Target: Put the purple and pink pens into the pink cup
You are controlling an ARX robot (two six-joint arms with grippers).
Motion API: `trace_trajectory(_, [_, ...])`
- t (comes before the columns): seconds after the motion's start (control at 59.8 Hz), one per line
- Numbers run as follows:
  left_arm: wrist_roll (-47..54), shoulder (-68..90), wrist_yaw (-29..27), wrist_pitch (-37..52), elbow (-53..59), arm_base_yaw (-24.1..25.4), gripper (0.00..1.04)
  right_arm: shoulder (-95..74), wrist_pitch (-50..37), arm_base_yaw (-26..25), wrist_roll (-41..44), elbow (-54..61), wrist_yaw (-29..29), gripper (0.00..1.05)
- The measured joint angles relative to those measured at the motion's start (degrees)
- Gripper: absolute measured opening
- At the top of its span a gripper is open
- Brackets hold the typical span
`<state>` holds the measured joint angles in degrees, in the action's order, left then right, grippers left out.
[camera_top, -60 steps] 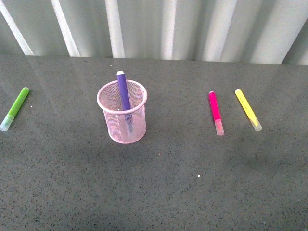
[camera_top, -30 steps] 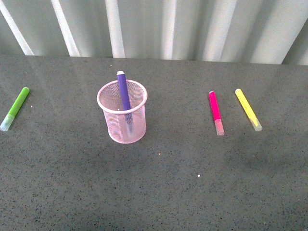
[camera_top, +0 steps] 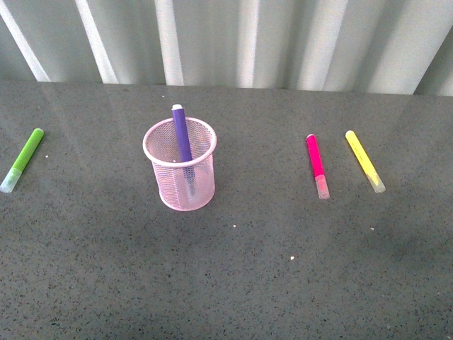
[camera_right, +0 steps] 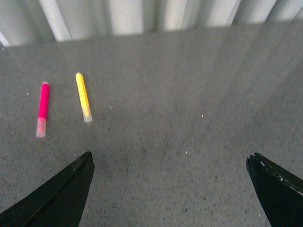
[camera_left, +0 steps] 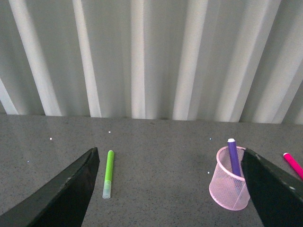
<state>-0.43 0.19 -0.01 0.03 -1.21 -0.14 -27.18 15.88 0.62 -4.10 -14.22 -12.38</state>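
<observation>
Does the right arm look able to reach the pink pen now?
Probably yes: the pink pen lies flat, clear of the yellow marker, nothing over it, and the right fingers are open.

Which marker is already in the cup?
The purple pen, standing in the pink cup; the pink pen, yellow marker and green marker lie flat outside.

The front view looks down across the dark grey speckled bench toward the ribbed white wall, sharing the light pink wire-mesh cup with the left wrist view and the magenta-pink marker with the right wrist view, both wall-facing.
</observation>
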Motion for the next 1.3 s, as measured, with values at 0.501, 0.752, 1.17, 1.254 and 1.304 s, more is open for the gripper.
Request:
trace_trajectory(0.501, [0.15, 0.00, -0.02, 0.00, 0.00, 0.00, 0.98, -65.02, -11.17, 5.03, -1.77, -34.18, 8.11, 0.98])
trace_trajectory(0.752, [0.15, 0.00, 0.00, 0.00, 0.00, 0.00, 0.98, -77.57, -13.42, 8.74, -1.92, -40.81, 7.69, 0.98])
trace_trajectory(1.17, [0.15, 0.00, -0.02, 0.00, 0.00, 0.00, 0.98, -89.96, -12.76, 9.94, -2.54, -52.02, 9.27, 0.98])
trace_trajectory(1.254, [0.15, 0.00, -0.02, 0.00, 0.00, 0.00, 0.98, -91.86, -12.02, 10.43, -2.34, -54.42, 9.27, 0.98])
trace_trajectory(1.304, [0.15, 0.00, -0.02, 0.00, 0.00, 0.00, 0.98, -93.59, -11.47, 10.80, -2.29, -56.61, 9.20, 0.98])
